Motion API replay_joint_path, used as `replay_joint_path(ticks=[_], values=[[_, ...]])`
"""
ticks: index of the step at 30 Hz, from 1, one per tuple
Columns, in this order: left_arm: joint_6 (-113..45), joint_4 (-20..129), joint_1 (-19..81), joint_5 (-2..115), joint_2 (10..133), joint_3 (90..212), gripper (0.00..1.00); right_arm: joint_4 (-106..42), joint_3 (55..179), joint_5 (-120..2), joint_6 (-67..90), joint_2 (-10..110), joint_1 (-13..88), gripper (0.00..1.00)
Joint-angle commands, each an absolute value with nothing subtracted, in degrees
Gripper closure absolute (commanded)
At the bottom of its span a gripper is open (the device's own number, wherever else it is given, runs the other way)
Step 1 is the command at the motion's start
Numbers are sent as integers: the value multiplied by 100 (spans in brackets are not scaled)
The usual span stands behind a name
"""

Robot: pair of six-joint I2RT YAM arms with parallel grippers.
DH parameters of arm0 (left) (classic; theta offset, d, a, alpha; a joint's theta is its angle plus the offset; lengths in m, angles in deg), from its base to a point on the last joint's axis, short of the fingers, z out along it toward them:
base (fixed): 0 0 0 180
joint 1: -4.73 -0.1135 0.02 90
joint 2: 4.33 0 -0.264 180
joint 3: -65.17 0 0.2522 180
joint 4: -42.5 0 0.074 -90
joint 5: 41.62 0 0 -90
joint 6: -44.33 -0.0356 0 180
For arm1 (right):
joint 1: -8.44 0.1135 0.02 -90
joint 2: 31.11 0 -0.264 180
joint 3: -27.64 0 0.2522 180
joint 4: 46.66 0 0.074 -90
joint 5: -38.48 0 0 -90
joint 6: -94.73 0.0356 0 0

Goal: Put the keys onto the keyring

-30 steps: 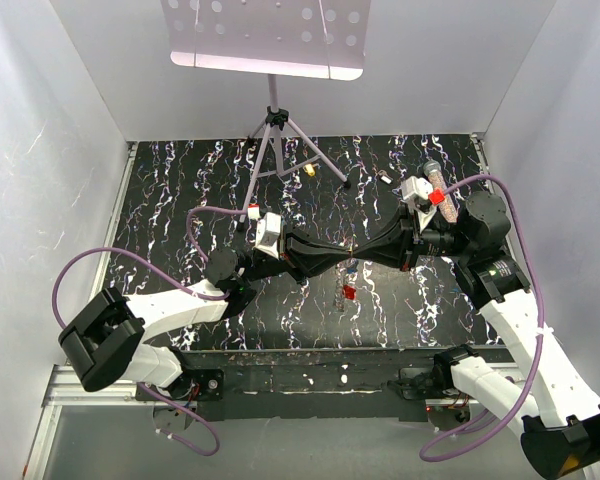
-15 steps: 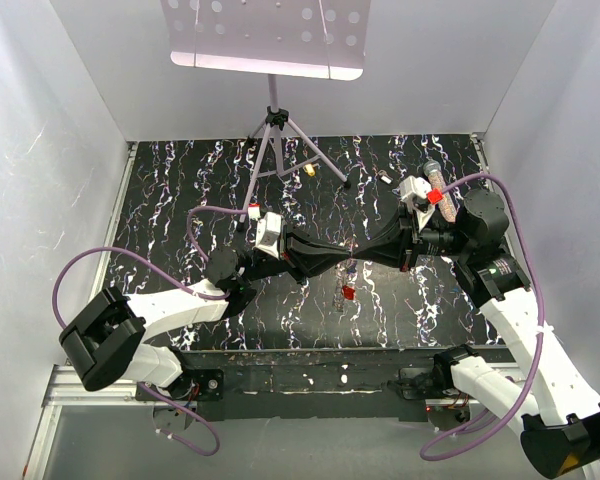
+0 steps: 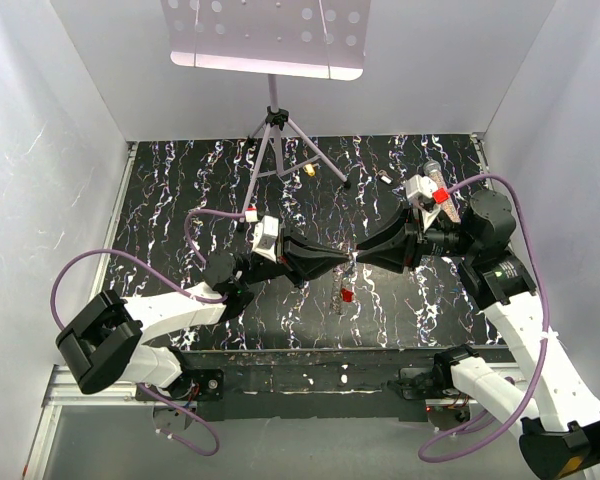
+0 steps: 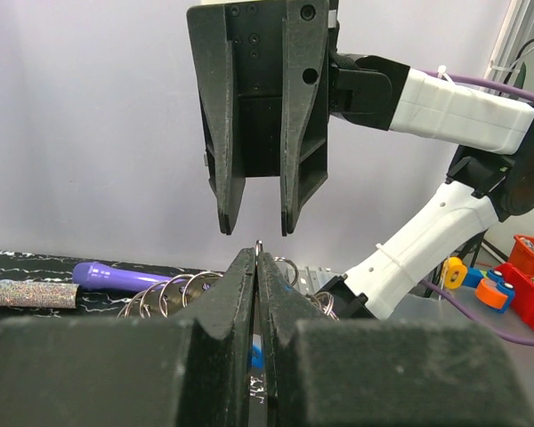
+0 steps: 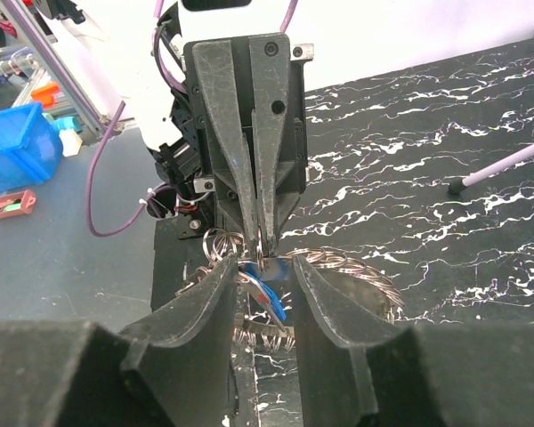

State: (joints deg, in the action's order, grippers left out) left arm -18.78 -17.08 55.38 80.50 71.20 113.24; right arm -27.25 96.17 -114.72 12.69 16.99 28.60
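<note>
Meeting tip to tip above the table (image 3: 180,200), the left gripper (image 4: 256,262) pinches a thin bit of the keyring (image 5: 356,267); the right gripper (image 4: 256,229) stands parted. Coils hang largely hidden beneath them, and the keys (image 5: 271,302) show only as blue and red scraps.

White panel walls (image 3: 40,150) on three sides, evenly lit. Black surface (image 3: 180,200) with white marbling. Perforated music stand (image 3: 265,40) on a tripod (image 3: 273,125), upper centre of frame.
</note>
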Motion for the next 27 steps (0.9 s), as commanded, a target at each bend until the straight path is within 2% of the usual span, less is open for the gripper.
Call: replay_joint_path(ticks=[1,7,27], values=[[-1878,-2099,5553,7950,6923,11312,100,-3131,9740,-11533,1588,1670,2848,64],[-1895,-2073,5553,7932,6888,11356,100,-3237,9616,-11550,1712,1732,2936,74],[-1878,-2091,5553,7853,6967,11435,100,-2851,9554,-11498,1325,1837,3112,78]])
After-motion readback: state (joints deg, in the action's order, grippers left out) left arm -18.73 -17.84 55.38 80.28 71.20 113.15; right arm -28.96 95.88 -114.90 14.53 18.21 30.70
